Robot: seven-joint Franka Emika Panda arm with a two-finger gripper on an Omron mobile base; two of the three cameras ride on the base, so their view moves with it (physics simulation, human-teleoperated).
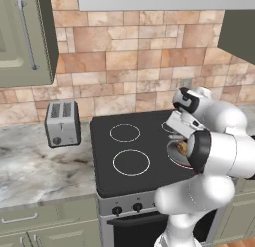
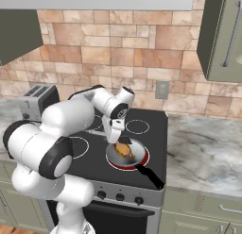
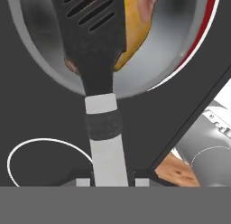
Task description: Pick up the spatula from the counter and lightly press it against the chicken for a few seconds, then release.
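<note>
In the hand view the black slotted spatula (image 3: 92, 33) is held with its blade above the orange-brown chicken (image 3: 133, 24) inside the grey frying pan (image 3: 38, 42). Its pale handle runs down between the two fingertips, and my gripper (image 3: 111, 181) is shut on it. From the right base view the gripper (image 2: 115, 134) hangs just over the pan's left rim (image 2: 112, 158), with the chicken (image 2: 124, 150) right below it. In the left base view the gripper (image 1: 182, 134) sits above the pan (image 1: 173, 150), and the arm hides most of the pan.
The pan sits on the front right burner of the black stove (image 1: 134, 156), its dark handle (image 2: 150, 175) sticking out toward the front edge. A silver toaster (image 1: 62, 122) stands on the marble counter to the left. Tiled wall and cabinets close off the back.
</note>
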